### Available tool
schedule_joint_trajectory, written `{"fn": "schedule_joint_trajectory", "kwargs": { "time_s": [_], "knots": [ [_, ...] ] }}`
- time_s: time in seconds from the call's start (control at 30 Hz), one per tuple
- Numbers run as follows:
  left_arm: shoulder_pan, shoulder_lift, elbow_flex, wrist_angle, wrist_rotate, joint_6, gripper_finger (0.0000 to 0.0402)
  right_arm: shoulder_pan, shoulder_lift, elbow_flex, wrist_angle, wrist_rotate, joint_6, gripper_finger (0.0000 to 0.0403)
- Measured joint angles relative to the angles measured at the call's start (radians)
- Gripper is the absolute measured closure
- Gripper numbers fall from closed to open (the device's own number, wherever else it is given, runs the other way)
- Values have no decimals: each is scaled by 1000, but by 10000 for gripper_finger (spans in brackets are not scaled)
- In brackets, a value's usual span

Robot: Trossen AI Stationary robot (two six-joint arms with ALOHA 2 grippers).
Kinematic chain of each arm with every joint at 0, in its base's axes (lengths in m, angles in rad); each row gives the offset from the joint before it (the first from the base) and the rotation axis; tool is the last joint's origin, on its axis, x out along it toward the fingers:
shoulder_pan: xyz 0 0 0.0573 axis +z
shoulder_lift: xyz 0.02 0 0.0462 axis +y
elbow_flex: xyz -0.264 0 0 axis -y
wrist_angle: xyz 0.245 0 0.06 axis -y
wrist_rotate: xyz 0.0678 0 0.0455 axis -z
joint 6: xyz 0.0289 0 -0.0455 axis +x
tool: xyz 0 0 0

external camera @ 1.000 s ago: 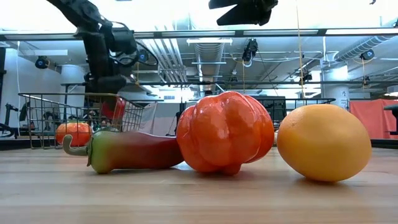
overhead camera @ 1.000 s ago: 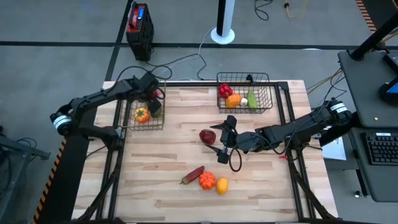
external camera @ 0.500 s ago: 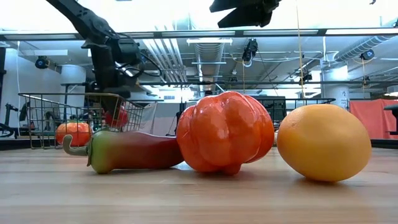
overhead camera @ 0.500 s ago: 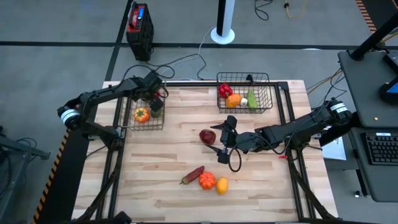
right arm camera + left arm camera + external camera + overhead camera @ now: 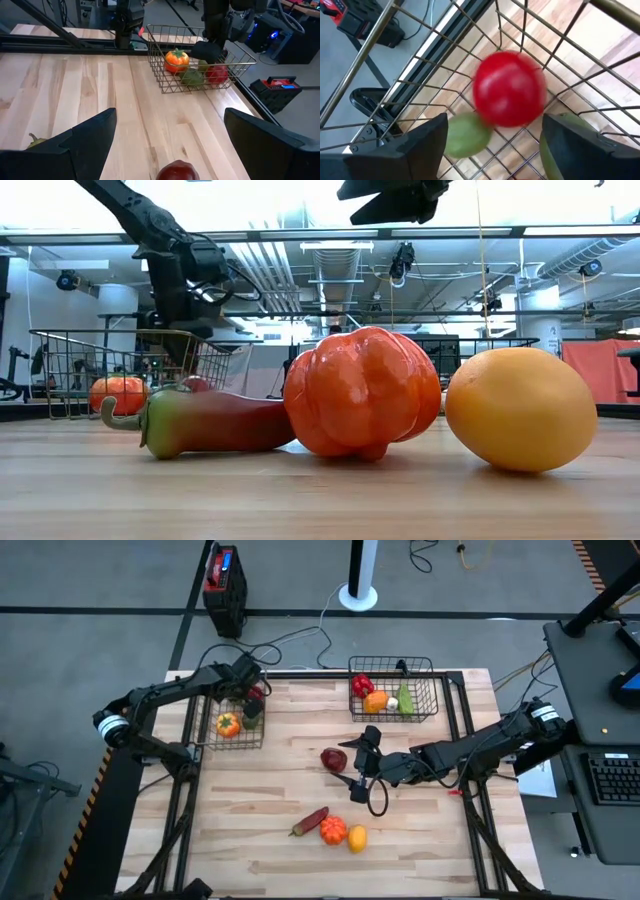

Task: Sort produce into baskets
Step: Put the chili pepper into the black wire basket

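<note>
Hovering open-jawed, left gripper (image 5: 250, 700) over basket (image 5: 212, 739); right gripper (image 5: 357, 765) open mid-table.

Red tomato (image 5: 509, 89) and green piece (image 5: 466, 136) loose inside left wire basket (image 5: 231, 720).

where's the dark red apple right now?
High view: the dark red apple lies loose on the table near its middle, just left of the right tool, below the right basket and above the pepper.
</note>
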Motion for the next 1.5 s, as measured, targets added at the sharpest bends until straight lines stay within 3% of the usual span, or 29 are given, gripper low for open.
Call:
{"fn": "schedule_joint_trajectory", "kwargs": {
  "time_s": [0.33,0.63,0.83,1.03,1.3,1.5],
  "knots": [
    [-6,-23,0,-5,0,0,98,0,0,0,-4,0,0,42],
    [-95,-220,0,-41,0,-75,97,0,0,0,-30,0,33,42],
    [-287,-365,0,-38,27,-170,97,0,0,0,-30,0,32,42],
    [-537,-430,0,7,-15,-262,97,0,0,-2,-52,0,31,42],
    [-840,-397,0,92,-180,-298,102,0,0,-9,-85,5,26,42],
    [-963,-349,0,134,-244,-324,109,0,0,-37,-82,30,41,42]
  ]
}}
